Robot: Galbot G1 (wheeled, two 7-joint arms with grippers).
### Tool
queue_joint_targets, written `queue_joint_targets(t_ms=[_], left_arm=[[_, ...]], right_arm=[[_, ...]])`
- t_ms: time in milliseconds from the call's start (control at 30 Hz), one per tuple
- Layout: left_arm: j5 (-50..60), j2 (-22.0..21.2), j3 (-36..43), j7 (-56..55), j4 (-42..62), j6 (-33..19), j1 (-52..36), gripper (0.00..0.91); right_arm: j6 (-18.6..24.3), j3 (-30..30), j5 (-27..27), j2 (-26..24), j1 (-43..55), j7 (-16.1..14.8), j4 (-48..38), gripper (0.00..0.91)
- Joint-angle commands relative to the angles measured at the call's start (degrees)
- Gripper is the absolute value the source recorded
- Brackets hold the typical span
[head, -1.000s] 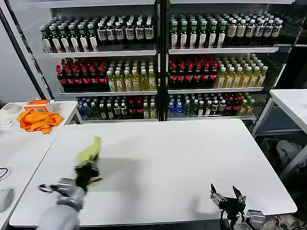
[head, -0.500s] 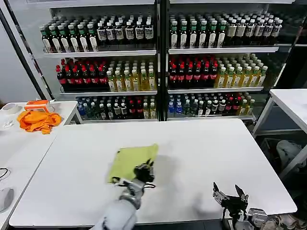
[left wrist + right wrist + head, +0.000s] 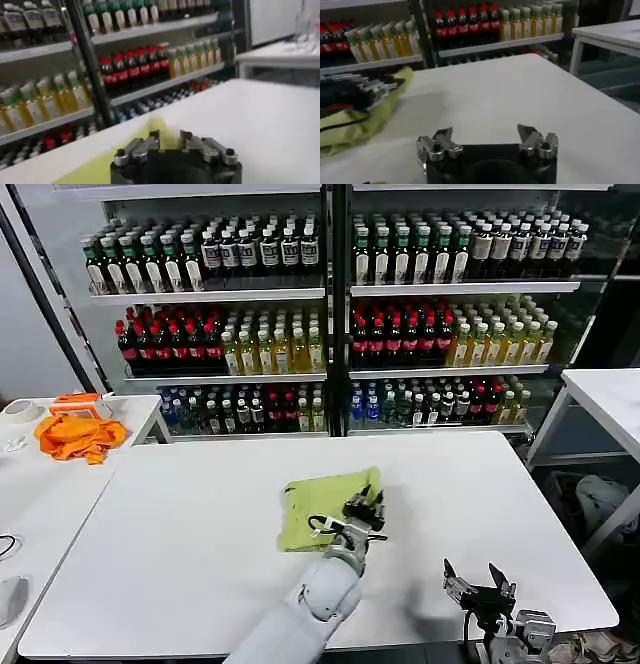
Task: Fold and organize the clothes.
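Folded T-shirt (image 3: 325,496) at frame centre on table (image 3: 180,524); left gripper (image 3: 364,510) pinching its right edge, placing step; next: let go; right gripper (image 3: 478,589) spread, empty, lower right

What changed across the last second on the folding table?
The left gripper carried the yellow-green T-shirt from the table's left side toward the middle, where it now lies folded, its right edge still raised at the gripper. The right gripper stayed open at the near right edge; the orange cloth stayed put.

white table (image 3: 200,514), drink shelves (image 3: 330,324) (bottles)
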Motion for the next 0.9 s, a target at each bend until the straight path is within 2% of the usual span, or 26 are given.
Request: queue_joint_targets(t_ms=[33, 133, 400, 567, 700, 900], left_arm=[[-9.1, -1.0, 1.1, -2.3, -1.9, -13.7, 0.3, 0.907], [-11.4, 4.0, -3.9, -3.2, -8.7, -14.6, 3.2, 0.907], [-15.1, 15.8, -21.7, -3.9, -20.5, -12.3, 15.0, 0.907], [-15.1, 18.4, -28.7, -3.9, -23.6, -13.3, 22.1, 0.907], [-14.8, 18.3, -31.7, -3.8, -24.9, -14.9, 26.3, 0.907], [-14.3, 17.7, -32.7, -3.6, -26.7, -15.2, 29.6, 0.907]], right_arm=[[0.2, -0.7, 1.7, -1.5, 4.5, 0.2, -1.1, 0.907], [-0.3, -2.2, 2.4, -2.6, 8.0, 0.7, -2.5, 0.907], [-3.2, -13.5, 12.5, -4.1, 25.4, 4.5, -12.3, 0.907], [-4.2, -19.4, 14.1, -1.4, 33.7, 5.5, -19.3, 0.907], [-3.1, -21.7, 10.9, 1.3, 38.8, 5.5, -25.9, 0.907], [-2.3, -22.7, 8.6, 4.0, 41.5, 5.4, -31.7, 0.907]])
